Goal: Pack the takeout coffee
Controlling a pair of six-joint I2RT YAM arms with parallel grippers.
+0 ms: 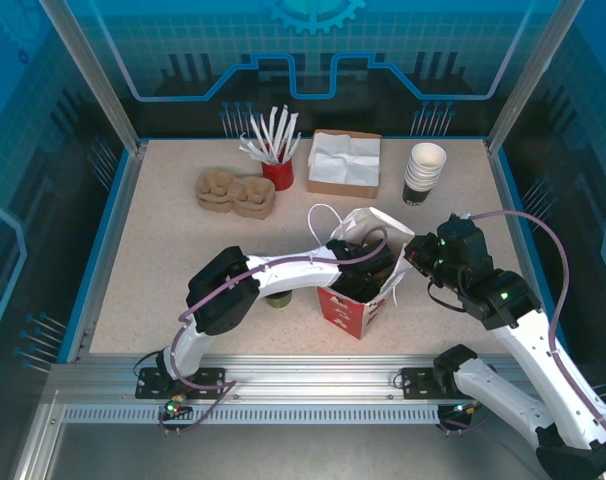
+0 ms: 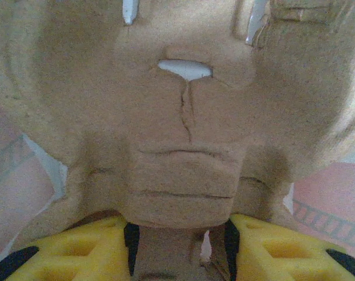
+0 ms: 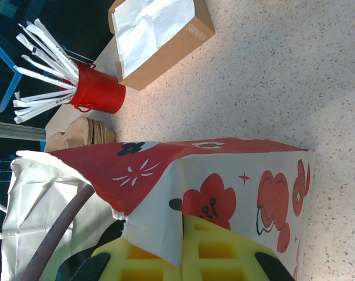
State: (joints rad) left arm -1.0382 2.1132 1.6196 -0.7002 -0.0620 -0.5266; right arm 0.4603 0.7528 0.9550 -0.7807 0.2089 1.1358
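The takeout coffee (image 1: 276, 299) shows an olive-green top

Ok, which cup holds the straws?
The red cup, back centre, left of the napkin box; the white-rimmed stacked cups at back right hold none.

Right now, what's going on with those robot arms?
The right pincer pinches the rim of the bag, keeping it open. The left pincer grips a cardboard tray and holds it inside the bag. The coffee stands on the table beside the bag, not packed yet.
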